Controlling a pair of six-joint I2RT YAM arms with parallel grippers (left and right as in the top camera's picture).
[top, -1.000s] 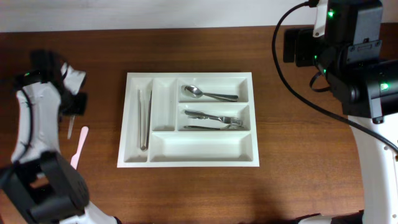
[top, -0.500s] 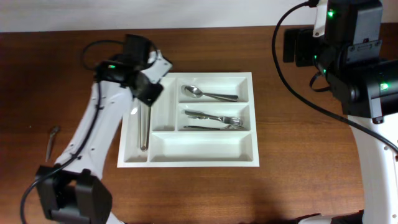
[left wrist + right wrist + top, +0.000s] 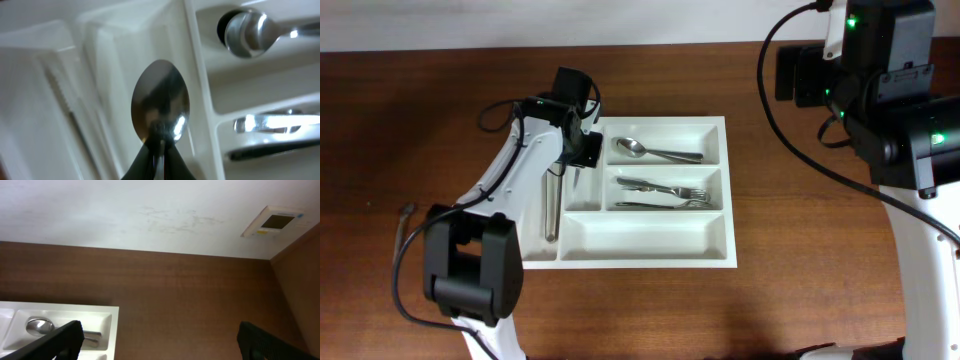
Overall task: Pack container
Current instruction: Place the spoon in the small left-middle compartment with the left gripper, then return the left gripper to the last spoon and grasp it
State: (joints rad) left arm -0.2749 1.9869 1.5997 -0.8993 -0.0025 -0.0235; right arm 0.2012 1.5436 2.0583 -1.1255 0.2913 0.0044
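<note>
A dark wooden table [image 3: 420, 100] is backed by a pale wall [image 3: 150, 210]. The left gripper [image 3: 161, 155] is clamped shut on the handle of a held spoon [image 3: 160, 107]. Its bowl is hung over the inner narrow compartment of the container [image 3: 620, 262], which is set mid-table. A knife [image 3: 551, 205] is laid in the outer narrow slot, a second spoon [image 3: 655, 151] in the far wide compartment and forks [image 3: 665, 192] in the middle one. The right gripper [image 3: 160, 332] is held wide open and empty, well apart. The container is judged light, stiff and smooth, easily slid if nudged, and is best taken by its outer rim. A second ago the left arm was at the table's left edge; it has since been brought over the container.
</note>
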